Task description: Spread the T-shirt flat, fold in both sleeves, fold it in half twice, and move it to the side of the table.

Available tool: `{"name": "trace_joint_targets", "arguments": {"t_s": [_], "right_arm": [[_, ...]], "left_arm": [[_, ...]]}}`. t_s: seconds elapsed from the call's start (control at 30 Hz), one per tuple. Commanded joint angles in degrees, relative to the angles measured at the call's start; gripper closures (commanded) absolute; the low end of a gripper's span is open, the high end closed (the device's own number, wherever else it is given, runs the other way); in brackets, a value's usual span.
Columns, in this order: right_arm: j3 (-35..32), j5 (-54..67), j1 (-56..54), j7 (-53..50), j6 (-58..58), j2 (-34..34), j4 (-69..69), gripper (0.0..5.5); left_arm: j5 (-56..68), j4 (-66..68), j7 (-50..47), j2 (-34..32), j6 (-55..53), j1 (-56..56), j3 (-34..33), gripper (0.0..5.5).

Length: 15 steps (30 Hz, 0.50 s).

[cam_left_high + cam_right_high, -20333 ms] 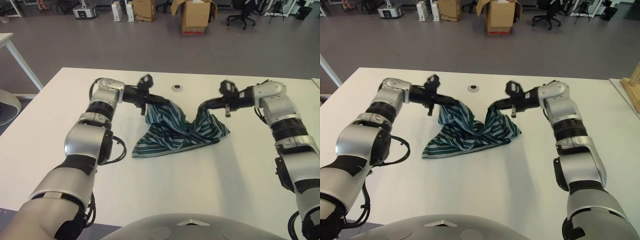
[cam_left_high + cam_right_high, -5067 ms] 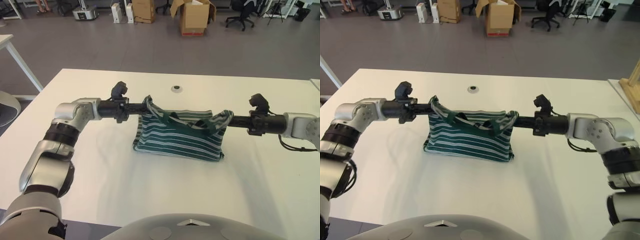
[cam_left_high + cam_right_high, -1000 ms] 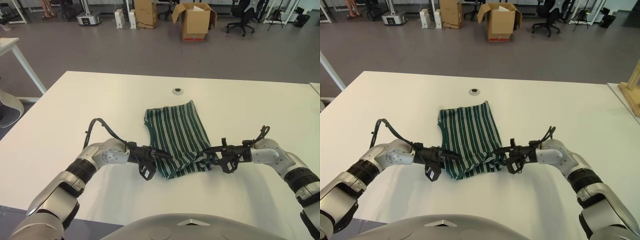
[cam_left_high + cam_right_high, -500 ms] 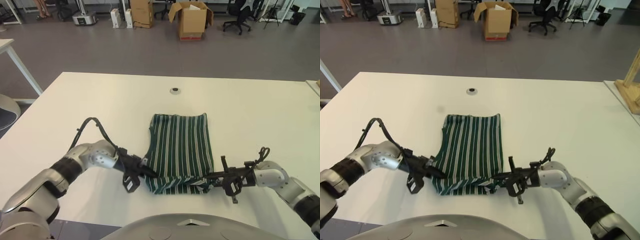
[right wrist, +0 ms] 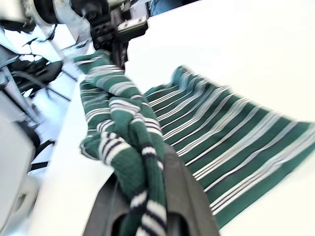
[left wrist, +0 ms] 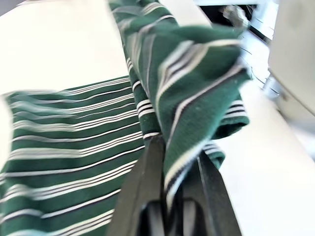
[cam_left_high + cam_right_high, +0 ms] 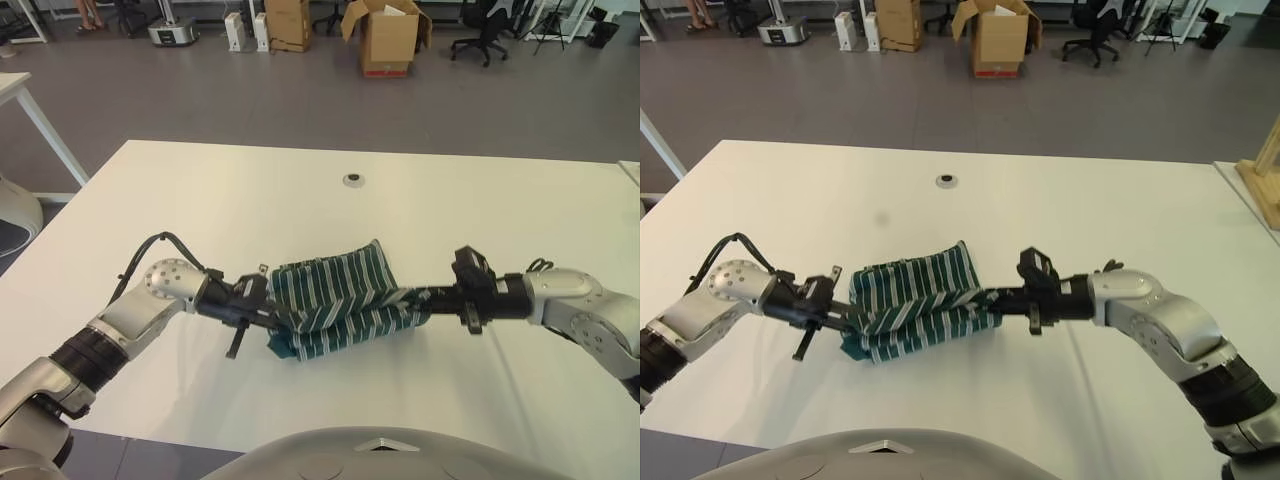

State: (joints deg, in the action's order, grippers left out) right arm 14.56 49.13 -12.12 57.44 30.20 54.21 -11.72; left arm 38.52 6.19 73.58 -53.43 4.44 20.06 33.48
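Note:
The green T-shirt (image 7: 335,297) with white stripes lies in the middle of the white table (image 7: 500,220), bunched and partly doubled over itself. My left gripper (image 7: 268,311) is shut on the shirt's left near corner, held just above the table. At the shirt's right corner my right gripper (image 7: 417,298) is also shut on the cloth. In the left wrist view the fabric (image 6: 192,93) is pinched between the black fingers (image 6: 145,183). A gathered fold (image 5: 123,128) is clamped between the fingers (image 5: 184,194) in the right wrist view, with the rest of the shirt spread beyond.
A small round grommet (image 7: 352,180) sits in the table's far middle. Bare tabletop lies to both sides of the shirt. A wooden frame (image 7: 1268,165) stands off the right edge. Cardboard boxes (image 7: 392,35) and chairs are on the floor behind.
Both grippers have lifted the shirt's near edge and carried it away from me over the rest of the cloth, so the flat long strip is now doubled and bunched.

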Motion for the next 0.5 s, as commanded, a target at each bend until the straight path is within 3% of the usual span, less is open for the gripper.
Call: {"name": "trace_joint_targets", "arguments": {"t_s": [0.03, 0.2, 0.37, 0.4, 0.5], "right_arm": [[1.13, -5.57, -9.24, 0.24, 4.60, -6.53, 10.49, 5.35], [5.17, -16.23, -16.98, 1.27, 3.44, -16.08, 27.31, 5.35], [2.94, -24.43, -25.28, -5.34, 1.09, -27.12, 47.94, 5.35], [1.16, -24.00, -26.60, -5.77, 1.53, -28.47, 50.53, 4.98], [-4.30, -22.83, -29.59, -6.79, 3.75, -31.66, 56.32, 4.38]], "left_arm": [[-2.86, 9.76, 0.76, 4.72, -6.31, 1.75, -5.31, 5.50], [-6.62, 23.12, -0.68, 13.97, -15.74, 5.46, -8.32, 5.50], [-9.96, 34.92, -7.47, 23.29, -18.52, 8.19, -14.39, 5.50], [-9.24, 35.61, -8.20, 24.42, -20.31, 8.21, -16.07, 5.50], [-7.23, 34.90, -7.85, 26.32, -28.45, 7.05, -19.98, 4.81]]}}
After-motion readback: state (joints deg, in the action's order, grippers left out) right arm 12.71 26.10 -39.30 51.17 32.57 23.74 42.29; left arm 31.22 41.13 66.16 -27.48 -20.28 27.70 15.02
